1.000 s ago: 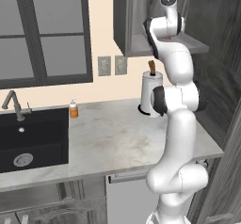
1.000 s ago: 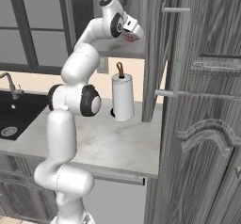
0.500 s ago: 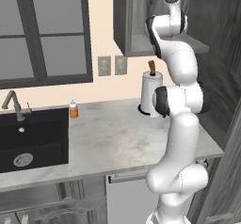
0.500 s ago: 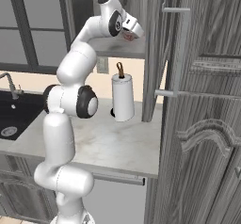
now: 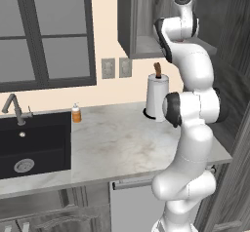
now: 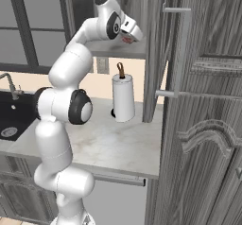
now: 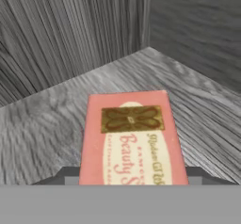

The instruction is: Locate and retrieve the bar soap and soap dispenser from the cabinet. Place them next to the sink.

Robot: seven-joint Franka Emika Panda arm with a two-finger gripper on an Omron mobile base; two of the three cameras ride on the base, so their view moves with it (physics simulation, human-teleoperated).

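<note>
— What's on the left?
— The sink, with the soap dispenser on the counter just beside it.
— And right?
— The gripper in the cabinet, jaws clamped on the bar soap above the shelf.

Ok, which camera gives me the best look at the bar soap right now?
The hand view: the bar soap is large and face-up above the cabinet shelf, label legible, between the fingertips. The right base view gives a reddish sliver under the gripper; the left base view has the arm in front.
</note>
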